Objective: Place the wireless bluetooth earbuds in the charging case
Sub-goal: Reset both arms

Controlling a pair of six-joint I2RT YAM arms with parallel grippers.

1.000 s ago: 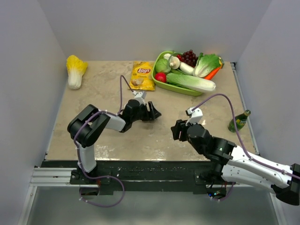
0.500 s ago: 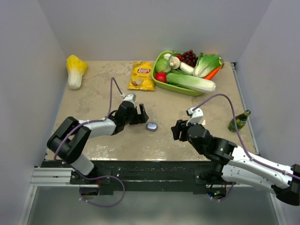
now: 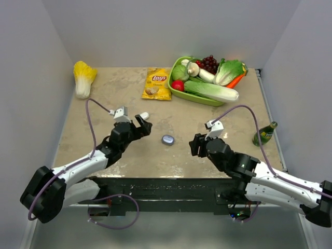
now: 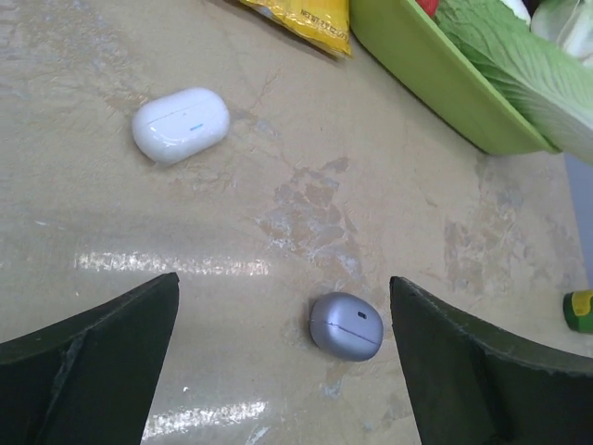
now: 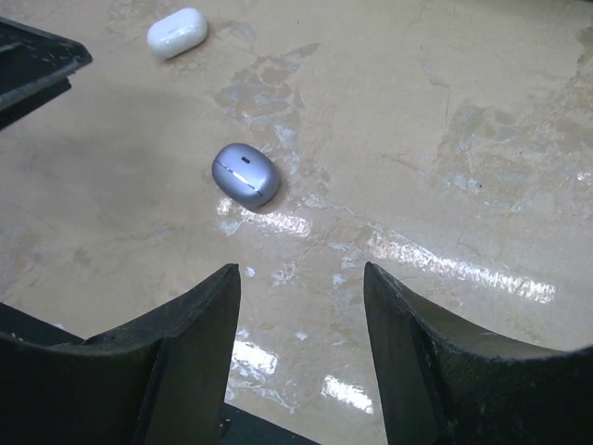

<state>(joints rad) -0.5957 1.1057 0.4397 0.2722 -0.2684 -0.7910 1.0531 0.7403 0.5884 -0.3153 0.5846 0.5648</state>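
A lab test booth: plain grey walls (image 3: pixel 171 31) around a marble-look table (image 3: pixel 119 83)

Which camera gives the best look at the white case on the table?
The left wrist view: the white case is large and sharp there, with its lid seam and a small blue mark visible. The right wrist view shows it small near the top edge. The top view shows only a tiny white blob.

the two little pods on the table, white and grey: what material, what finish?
White case: likely hard plastic, glossy; smooth shell, soft highlight, thin lid seam. Grey-purple case: probably plastic too, satin metallic-looking coat; duller sheen, seam line. Painted metal not excluded.
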